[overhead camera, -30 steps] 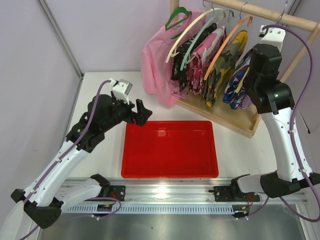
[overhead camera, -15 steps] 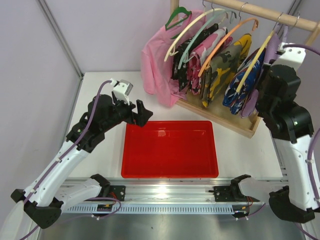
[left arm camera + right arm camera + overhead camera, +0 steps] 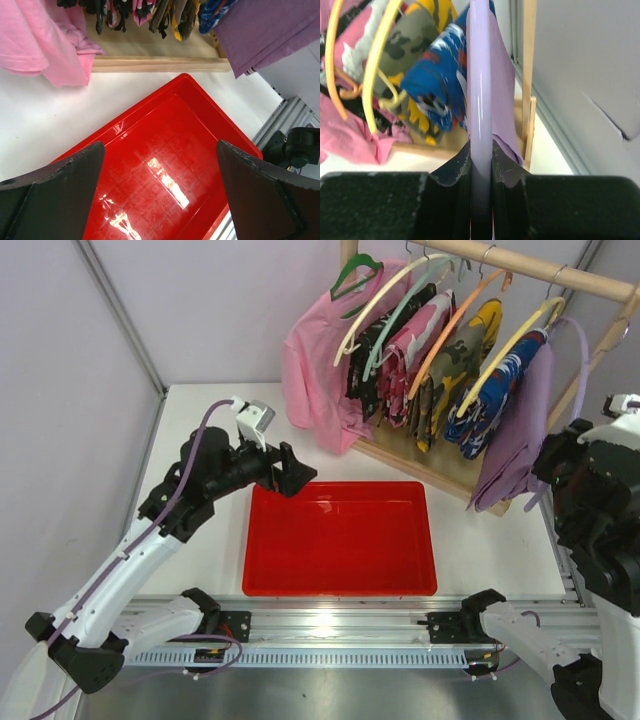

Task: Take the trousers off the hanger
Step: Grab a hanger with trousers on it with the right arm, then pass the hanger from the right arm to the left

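Note:
The pale lavender trousers [image 3: 515, 430] hang from a lavender hanger [image 3: 585, 340] at the right end of the rack. They also show in the right wrist view [image 3: 502, 75] and the left wrist view [image 3: 270, 30]. My right gripper [image 3: 481, 170] is shut on the lavender hanger's bar [image 3: 480, 75]; in the top view it [image 3: 556, 462] sits right of the trousers' lower edge. The black speckled trousers [image 3: 360, 365] hang near the rack's left end. My left gripper [image 3: 290, 475] is open and empty over the red tray's far left corner [image 3: 157, 165].
A red tray [image 3: 340, 588] lies at the table's front middle. A wooden rack with base [image 3: 440, 475] and rail [image 3: 520, 262] holds a pink shirt [image 3: 310, 370], a camouflage garment [image 3: 450, 370] and a blue-red-white garment [image 3: 490, 400] on several hangers.
My right arm has swung down and to the right, drawing the lavender hanger and trousers out from the row. My left gripper has shifted slightly right.

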{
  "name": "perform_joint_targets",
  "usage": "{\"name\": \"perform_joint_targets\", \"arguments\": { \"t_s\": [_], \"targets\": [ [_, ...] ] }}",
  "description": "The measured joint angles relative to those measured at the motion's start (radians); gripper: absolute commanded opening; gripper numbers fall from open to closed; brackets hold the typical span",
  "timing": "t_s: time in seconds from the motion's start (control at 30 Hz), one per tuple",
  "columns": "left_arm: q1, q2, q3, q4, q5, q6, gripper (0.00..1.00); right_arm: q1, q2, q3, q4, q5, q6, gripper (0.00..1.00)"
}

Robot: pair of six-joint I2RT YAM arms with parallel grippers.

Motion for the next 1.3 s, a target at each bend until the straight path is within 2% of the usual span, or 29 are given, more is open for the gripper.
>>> {"name": "perform_joint_targets", "arguments": {
  "t_s": [0.17,0.3,0.8,1.03,1.13,1.3],
  "targets": [
    [-0.003,0.024,0.008,0.000,0.033,-0.002,1.00,0.000,-0.080,-0.014,-0.134,-0.041,0.063,0.00],
    [-0.012,0.048,0.034,0.000,0.058,0.002,0.99,0.000,-0.129,-0.014,-0.220,-0.135,0.087,0.00],
    [-0.088,0.099,0.057,0.090,0.174,0.059,0.99,-0.093,-0.241,0.017,-0.418,-0.725,-0.054,0.00],
    [-0.145,0.133,0.058,0.164,0.224,0.103,0.99,-0.106,-0.247,0.031,-0.364,-1.009,-0.087,0.00],
    [-0.146,0.140,0.058,0.193,0.253,0.114,1.00,-0.120,-0.243,0.029,-0.324,-1.085,-0.082,0.00],
    [-0.147,0.121,0.049,0.285,0.294,0.151,0.99,-0.126,-0.225,-0.024,-0.157,-1.229,-0.043,0.00]
  ]
}}
